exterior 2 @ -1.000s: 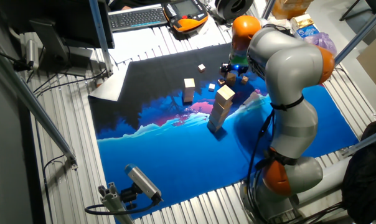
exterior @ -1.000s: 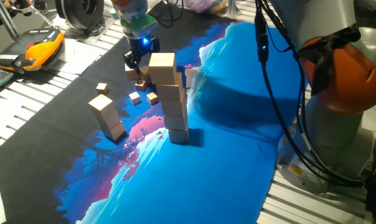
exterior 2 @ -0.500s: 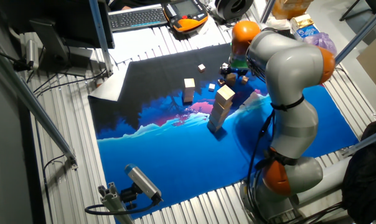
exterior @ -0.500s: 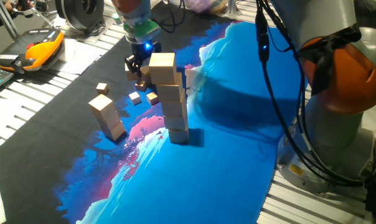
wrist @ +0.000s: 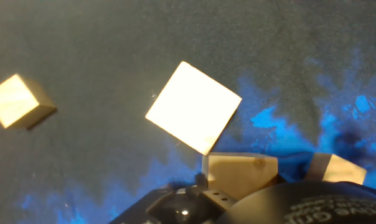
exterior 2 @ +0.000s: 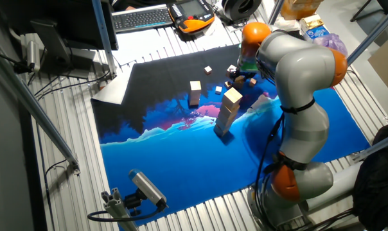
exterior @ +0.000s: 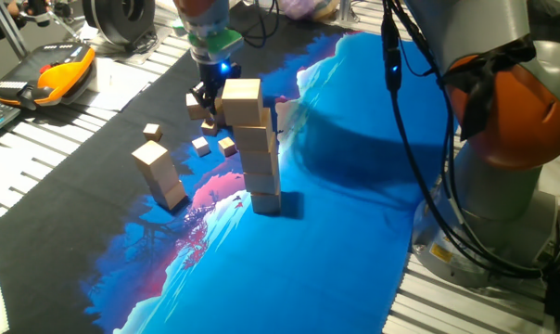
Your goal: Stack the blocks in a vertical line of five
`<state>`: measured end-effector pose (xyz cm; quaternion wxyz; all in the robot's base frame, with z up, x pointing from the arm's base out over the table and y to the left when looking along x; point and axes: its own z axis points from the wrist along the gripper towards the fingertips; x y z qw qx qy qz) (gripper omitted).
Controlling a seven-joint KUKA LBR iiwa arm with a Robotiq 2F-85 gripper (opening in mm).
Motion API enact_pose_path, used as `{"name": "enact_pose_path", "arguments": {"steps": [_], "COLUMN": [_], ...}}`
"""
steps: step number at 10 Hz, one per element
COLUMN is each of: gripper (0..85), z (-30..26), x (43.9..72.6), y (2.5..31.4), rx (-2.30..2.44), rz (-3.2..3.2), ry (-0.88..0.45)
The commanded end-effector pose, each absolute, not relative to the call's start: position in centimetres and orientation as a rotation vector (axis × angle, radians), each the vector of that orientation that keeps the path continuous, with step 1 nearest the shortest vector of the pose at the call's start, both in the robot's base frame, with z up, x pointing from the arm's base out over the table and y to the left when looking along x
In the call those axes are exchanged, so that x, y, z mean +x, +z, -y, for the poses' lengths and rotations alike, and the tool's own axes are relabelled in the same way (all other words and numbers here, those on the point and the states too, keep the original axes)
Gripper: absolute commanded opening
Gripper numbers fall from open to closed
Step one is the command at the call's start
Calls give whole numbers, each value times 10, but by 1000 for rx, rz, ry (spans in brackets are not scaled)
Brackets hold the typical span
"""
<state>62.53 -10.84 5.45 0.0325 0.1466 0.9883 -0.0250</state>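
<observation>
The gripper [exterior: 204, 98] hangs in the upper centre of the frame beside the stack [exterior: 252, 144], its jaws still closing above the small blocks [wrist: 240, 176]; next, a block must be gripped and lifted above the tower's top.

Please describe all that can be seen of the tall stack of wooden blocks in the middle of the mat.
The tall stack is a column of plain light-tan wooden cubes standing upright on the blue part of the mat. The top cube is a little wider than those under it, and the cubes are slightly offset. Its exact count is hard to tell. The gripper hangs behind it, apart from it. Nothing else touches it.
</observation>
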Motion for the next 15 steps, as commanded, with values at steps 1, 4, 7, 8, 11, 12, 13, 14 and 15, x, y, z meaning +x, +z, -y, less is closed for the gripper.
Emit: {"name": "enact_pose_path", "arguments": {"steps": [1, 4, 7, 8, 11, 12, 13, 14, 15], "gripper": [0, 0, 0, 0, 0, 0, 0, 0, 0], "z": [107, 90, 56, 47, 46, 46, 46, 46, 46], "x": [626, 627, 626, 625, 621, 621, 621, 621, 621], "y": [58, 97, 146, 158, 176, 176, 176, 176, 176], "rx": [442, 493, 569, 576, 504, 478, 445, 399, 340], "rz": [-3047, -3086, -3100, -3102, -3111, -3119, -3128, -3130, -3113], "ry": [-60, -8, 34, 38, 105, 97, 94, 90, 101]}}
